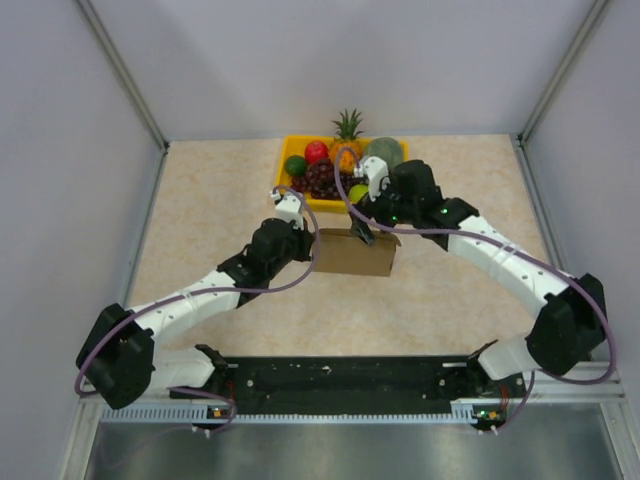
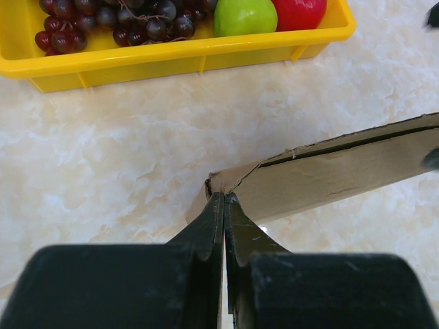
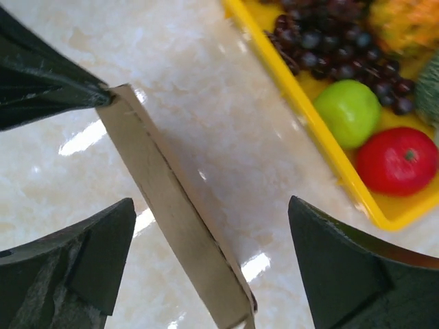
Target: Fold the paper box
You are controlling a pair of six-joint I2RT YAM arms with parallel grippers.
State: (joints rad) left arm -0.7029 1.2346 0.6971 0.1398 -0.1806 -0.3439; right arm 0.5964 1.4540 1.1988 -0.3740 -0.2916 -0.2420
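The paper box (image 1: 355, 253) is a flattened brown carton standing on edge on the table, just in front of the fruit tray. My left gripper (image 1: 308, 238) is shut on its left top corner; in the left wrist view the fingertips (image 2: 223, 200) pinch the cardboard (image 2: 329, 178). My right gripper (image 1: 362, 232) is open over the top edge, right of the middle. In the right wrist view (image 3: 212, 201) the box's edge (image 3: 164, 205) runs between the wide-apart fingers (image 3: 103, 253) without touching them. The left gripper's fingers (image 3: 41, 82) show at the box's far end.
A yellow plastic tray (image 1: 283, 170) of fruit (grapes, green apple, red apple, pineapple) stands right behind the box; its wall shows in the left wrist view (image 2: 171, 58) and the right wrist view (image 3: 322, 137). Grey walls enclose the marble-patterned table (image 1: 200, 220).
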